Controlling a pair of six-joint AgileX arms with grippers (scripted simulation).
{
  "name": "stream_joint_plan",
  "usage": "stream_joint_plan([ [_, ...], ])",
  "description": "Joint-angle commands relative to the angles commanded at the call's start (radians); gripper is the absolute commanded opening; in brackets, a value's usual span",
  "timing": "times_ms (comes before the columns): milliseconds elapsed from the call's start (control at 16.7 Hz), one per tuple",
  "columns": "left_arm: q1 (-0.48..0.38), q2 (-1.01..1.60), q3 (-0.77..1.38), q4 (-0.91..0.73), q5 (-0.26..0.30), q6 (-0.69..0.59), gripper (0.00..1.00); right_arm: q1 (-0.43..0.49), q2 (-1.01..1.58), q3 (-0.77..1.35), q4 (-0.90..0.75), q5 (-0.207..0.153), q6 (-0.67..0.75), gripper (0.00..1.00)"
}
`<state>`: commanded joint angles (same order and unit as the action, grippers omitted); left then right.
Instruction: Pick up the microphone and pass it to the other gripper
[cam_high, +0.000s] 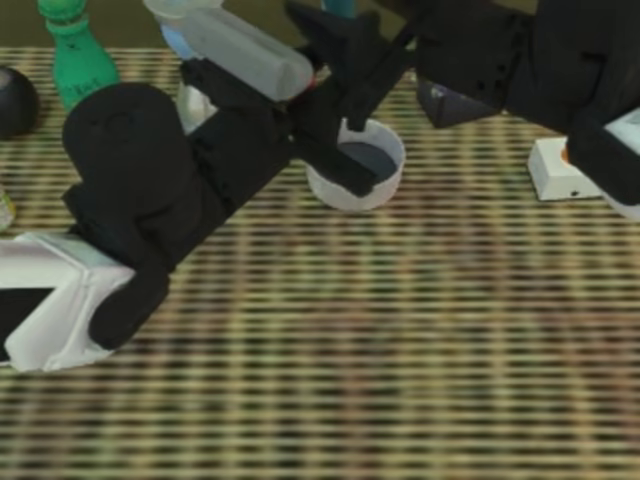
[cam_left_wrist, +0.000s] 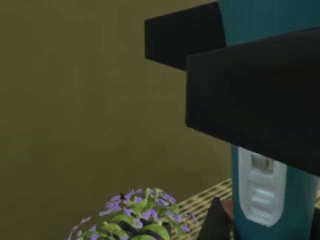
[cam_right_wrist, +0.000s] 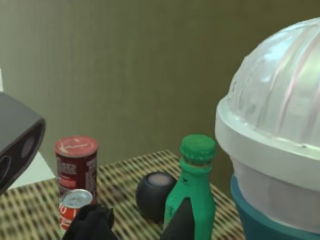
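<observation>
The left gripper (cam_high: 335, 75) is raised above the far part of the woven table (cam_high: 400, 350), just over the white bowl (cam_high: 355, 165), and its black fingers (cam_left_wrist: 250, 95) are clamped on the teal handle of the microphone (cam_left_wrist: 260, 200); the left wrist view shows those fingers pressed across the handle just above the white switch strip (cam_left_wrist: 261, 192). In the top view only a sliver of teal shows at the upper edge, beyond the bowl, where the two arms meet. The right gripper (cam_high: 400, 50) reaches in from the right, also just beyond the bowl, and whether its fingers are spread or closed I cannot tell; its wrist view is filled on one side by the microphone's ribbed whitish-grey head (cam_right_wrist: 275, 120) sitting on the teal body, very close to the camera. Left of the bowl in the top view stand a green bottle (cam_high: 75, 50) and a dark sphere (cam_high: 15, 100), both well apart from it; the right wrist view shows the same bottle and sphere beside a dark red can (cam_right_wrist: 76, 165). A white box (cam_high: 560, 170) sits to the right of the bowl. A small plant with purple flowers (cam_left_wrist: 137, 215) appears low in the left wrist view, near the microphone.
</observation>
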<state>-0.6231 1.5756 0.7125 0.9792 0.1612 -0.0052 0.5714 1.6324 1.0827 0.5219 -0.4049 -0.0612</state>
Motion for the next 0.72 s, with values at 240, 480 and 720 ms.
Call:
stream_joint_plan([
  [240,0.000,0.000,0.000,0.000,0.000,0.000,0.00,0.000,0.000,0.000,0.000,0.000,0.000,0.10],
  [480,0.000,0.000,0.000,0.000,0.000,0.000,0.00,0.000,0.000,0.000,0.000,0.000,0.000,0.00],
  [720,0.000,0.000,0.000,0.000,0.000,0.000,0.00,0.000,0.000,0.000,0.000,0.000,0.000,0.00],
])
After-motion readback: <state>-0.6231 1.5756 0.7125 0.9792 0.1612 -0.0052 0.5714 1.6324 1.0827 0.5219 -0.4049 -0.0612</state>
